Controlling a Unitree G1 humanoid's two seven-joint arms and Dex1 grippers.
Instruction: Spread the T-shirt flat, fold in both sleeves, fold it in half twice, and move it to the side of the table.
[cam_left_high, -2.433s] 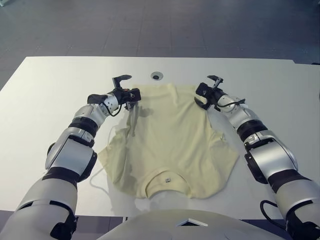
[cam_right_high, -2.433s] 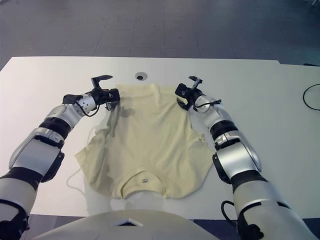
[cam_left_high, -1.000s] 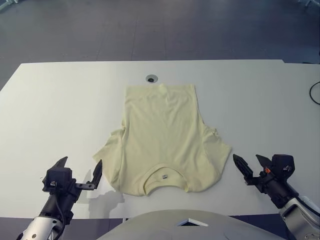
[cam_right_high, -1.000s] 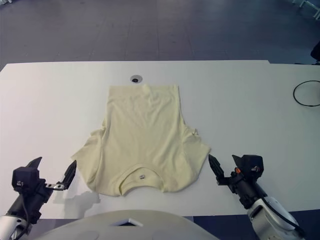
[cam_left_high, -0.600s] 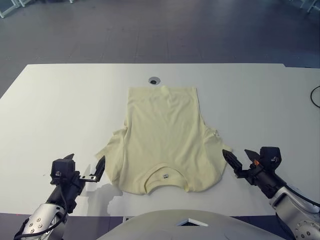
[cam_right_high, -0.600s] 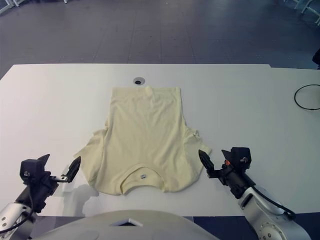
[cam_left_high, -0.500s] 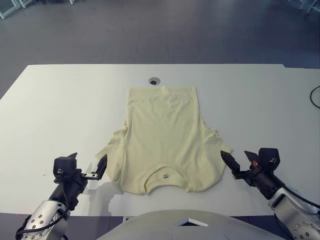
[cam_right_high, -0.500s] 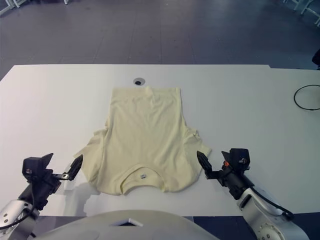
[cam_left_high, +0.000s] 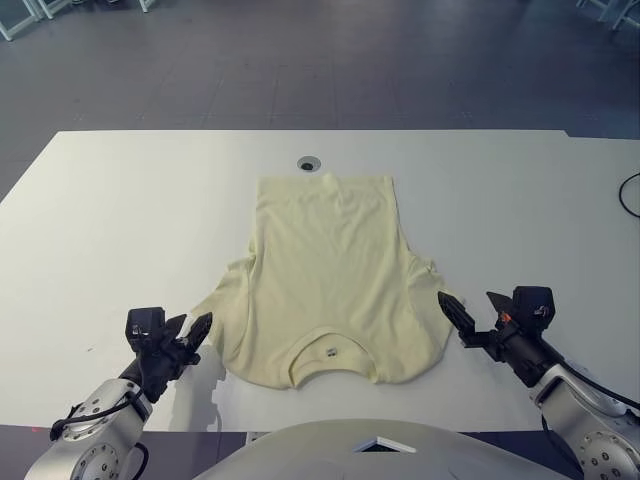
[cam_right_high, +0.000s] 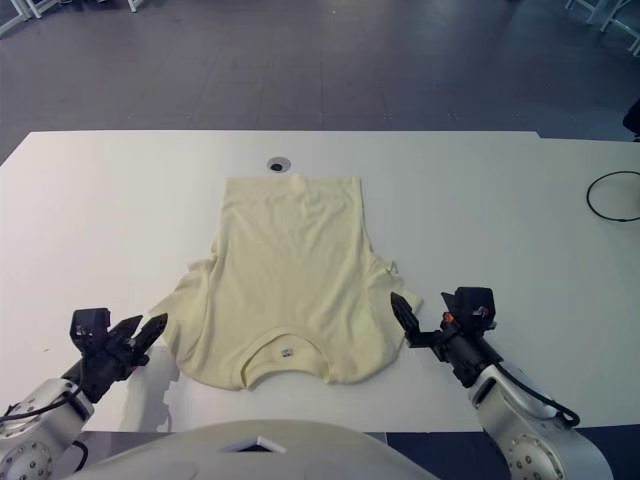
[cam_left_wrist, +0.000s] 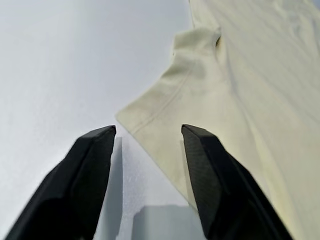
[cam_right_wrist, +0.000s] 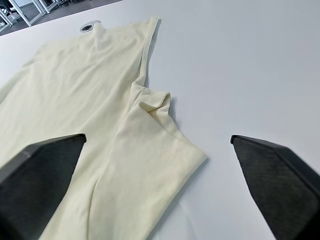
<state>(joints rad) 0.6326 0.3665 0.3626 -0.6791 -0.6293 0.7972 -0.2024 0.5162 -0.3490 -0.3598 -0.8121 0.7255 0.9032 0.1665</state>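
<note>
One pale yellow T-shirt (cam_left_high: 325, 275) lies spread on the middle of a white table (cam_left_high: 120, 220), collar nearest the robot, hem just short of a round cable hole (cam_left_high: 309, 162) toward the far edge. Both short sleeves lie out to the sides, unfolded. The left gripper (cam_left_high: 187, 327) hovers low beside the left sleeve (cam_left_wrist: 165, 100), fingers (cam_left_wrist: 90, 175) parted and holding nothing; the right gripper (cam_left_high: 466, 298), jaws wide and likewise empty, sits just off the right sleeve (cam_right_wrist: 165, 145). The left wrist view picks out the sleeve's stitched hem; the right wrist view brings up a puckered fold (cam_right_wrist: 152, 102) that reads from the head cameras as a small bump. A black cable loop (cam_right_high: 612, 190) rests near the table's right edge, cut short by the frame in the left eye view. Whether either gripper touches the tabletop cannot be made out
</note>
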